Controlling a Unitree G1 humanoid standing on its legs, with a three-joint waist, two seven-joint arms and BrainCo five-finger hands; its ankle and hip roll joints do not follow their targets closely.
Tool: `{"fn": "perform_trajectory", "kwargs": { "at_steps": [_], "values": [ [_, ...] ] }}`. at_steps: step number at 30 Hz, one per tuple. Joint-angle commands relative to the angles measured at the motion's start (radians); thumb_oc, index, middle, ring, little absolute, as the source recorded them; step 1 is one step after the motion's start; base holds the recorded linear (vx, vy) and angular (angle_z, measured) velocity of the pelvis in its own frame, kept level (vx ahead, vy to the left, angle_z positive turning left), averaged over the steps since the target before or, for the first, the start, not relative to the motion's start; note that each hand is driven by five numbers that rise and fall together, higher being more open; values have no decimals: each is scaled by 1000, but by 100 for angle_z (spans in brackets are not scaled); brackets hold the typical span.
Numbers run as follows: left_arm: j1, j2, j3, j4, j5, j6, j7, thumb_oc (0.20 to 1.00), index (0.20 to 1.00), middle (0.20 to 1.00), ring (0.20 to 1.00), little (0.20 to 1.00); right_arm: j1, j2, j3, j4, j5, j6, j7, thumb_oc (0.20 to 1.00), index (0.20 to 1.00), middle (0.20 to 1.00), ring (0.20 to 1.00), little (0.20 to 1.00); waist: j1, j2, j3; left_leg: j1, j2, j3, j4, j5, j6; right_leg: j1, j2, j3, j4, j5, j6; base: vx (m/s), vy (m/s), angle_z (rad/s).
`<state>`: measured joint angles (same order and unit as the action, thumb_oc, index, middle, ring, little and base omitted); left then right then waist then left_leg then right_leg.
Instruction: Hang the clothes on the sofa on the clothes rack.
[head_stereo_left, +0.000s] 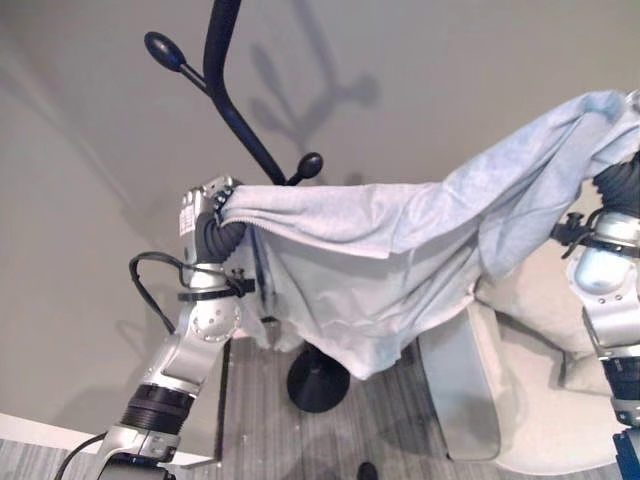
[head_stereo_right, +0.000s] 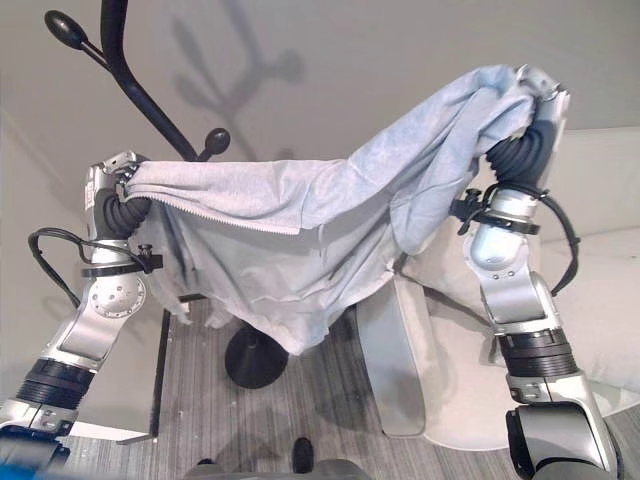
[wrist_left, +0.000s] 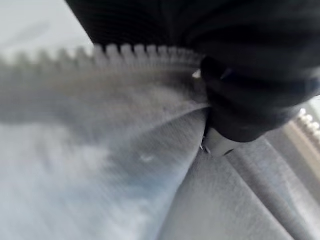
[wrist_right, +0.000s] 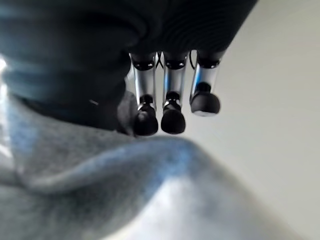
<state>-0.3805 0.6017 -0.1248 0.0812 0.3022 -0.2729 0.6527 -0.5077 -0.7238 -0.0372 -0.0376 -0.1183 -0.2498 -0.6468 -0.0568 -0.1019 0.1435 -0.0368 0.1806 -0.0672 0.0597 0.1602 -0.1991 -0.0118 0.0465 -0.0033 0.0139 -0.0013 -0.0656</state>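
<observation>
1. My left hand (head_stereo_right: 112, 180) is holding one end of the light grey zip-up garment (head_stereo_right: 300, 230) at chest height, just beside the coat rack (head_stereo_left: 235, 110). In the left wrist view the cloth and its zipper teeth (wrist_left: 145, 52) are bunching against my palm; my fingers are buried in the fabric, so I cannot tell how they are set.
2. The garment is hanging stretched between both hands, its body sagging in soft folds in front of the rack's round black base (head_stereo_right: 255, 358). I am judging that this spread is keeping an edge open to drop over a peg.
3. The rack is showing thin black curved arms ending in smooth oval knobs (head_stereo_left: 308, 164).
4. My right hand (head_stereo_right: 540, 100) is lifting the other end higher, near the pale sofa (head_stereo_right: 600, 300). My fingers (wrist_right: 172, 117) are curling down onto the fleecy knit, pinning it.
</observation>
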Motion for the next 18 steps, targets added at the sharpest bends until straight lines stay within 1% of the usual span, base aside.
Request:
{"fn": "perform_trajectory", "kwargs": {
  "at_steps": [1, 4, 6, 7, 9, 11, 12, 13, 16, 18],
  "values": [
    [-62, 33, 22, -37, 46, -28, 32, 200, 200, 200, 200, 200, -48, -64, -15, -32, -4, -22, -21, 200, 200, 200, 200, 200, 15, -13, -85, -29, -63, 23, -30, -92, 95, 56, -51, 27, 33, -95, 109, 98, 59, -13],
    [-107, 53, 4, -14, 55, -14, 46, 200, 200, 200, 200, 200, -96, -89, 5, -7, 12, -12, -26, 200, 200, 200, 200, 200, 33, -9, -82, -98, -93, 12, -65, -44, 86, 86, -42, 49, 52, -114, 111, 96, 54, -32],
    [-140, 78, -7, 2, 67, -2, 51, 200, 200, 200, 200, 200, -127, -114, 20, 8, 21, -4, -28, 200, 200, 200, 200, 200, 44, -6, -87, -131, -101, 3, -98, -23, 80, 110, -41, 65, 59, -133, 115, 130, 63, -45],
    [-144, 78, -9, 5, 68, -1, 52, 200, 200, 200, 200, 200, -131, -115, 21, 11, 22, -4, -28, 200, 200, 200, 200, 200, 45, -7, -86, -129, -102, 5, -103, -20, 80, 109, -42, 67, 60, -134, 115, 122, 67, -33],
    [-178, 96, -12, 29, 62, 13, 64, 200, 200, 200, 200, 200, -166, -153, 31, 47, 30, 13, -38, 200, 200, 200, 200, 200, 61, -8, -93, -171, -98, -7, -133, -9, 72, 145, -49, 91, 65, -158, 119, 199, 105, -33],
    [-188, 99, -14, 43, 57, 17, 67, 200, 200, 200, 200, 200, -183, -165, 39, 71, 40, 19, -41, 200, 200, 200, 200, 200, 68, -9, -93, -181, -97, -8, -135, -7, 70, 156, -52, 98, 64, -163, 119, 170, 83, -45],
    [-200, 107, -17, 70, 40, 25, 70, 200, 200, 200, 200, 200, -209, -185, 51, 120, 72, 33, -42, 200, 200, 200, 200, 200, 78, -11, -102, -200, -95, -1, -132, 1, 66, 182, -56, 99, 58, -174, 121, 308, 182, -55],
    [-198, 102, -19, 87, 14, 30, 64, 200, 200, 200, 200, 200, -242, -205, 77, 209, 87, 57, -48, 200, 200, 200, 200, 200, 88, -5, -119, -182, -92, -5, -141, -2, 75, 204, -64, 109, 45, -182, 132, 374, 236, -52],
    [-198, 111, -29, 114, -1, 32, 61, 200, 200, 200, 200, 200, -297, -235, 101, 312, 108, 87, -61, 200, 200, 200, 200, 200, 96, -11, -142, -158, -105, 3, -140, 18, 78, 213, -99, 102, 26, -165, 151, 240, 199, -24],
    [-198, 115, -25, 128, -29, 30, 69, 200, 200, 200, 200, 200, -353, -254, 123, 396, 138, 102, -81, 200, 200, 200, 200, 200, 104, -17, -155, -151, -116, 18, -142, 14, 86, 206, -118, 109, 19, -148, 167, 124, 126, 17]
  ]
}}
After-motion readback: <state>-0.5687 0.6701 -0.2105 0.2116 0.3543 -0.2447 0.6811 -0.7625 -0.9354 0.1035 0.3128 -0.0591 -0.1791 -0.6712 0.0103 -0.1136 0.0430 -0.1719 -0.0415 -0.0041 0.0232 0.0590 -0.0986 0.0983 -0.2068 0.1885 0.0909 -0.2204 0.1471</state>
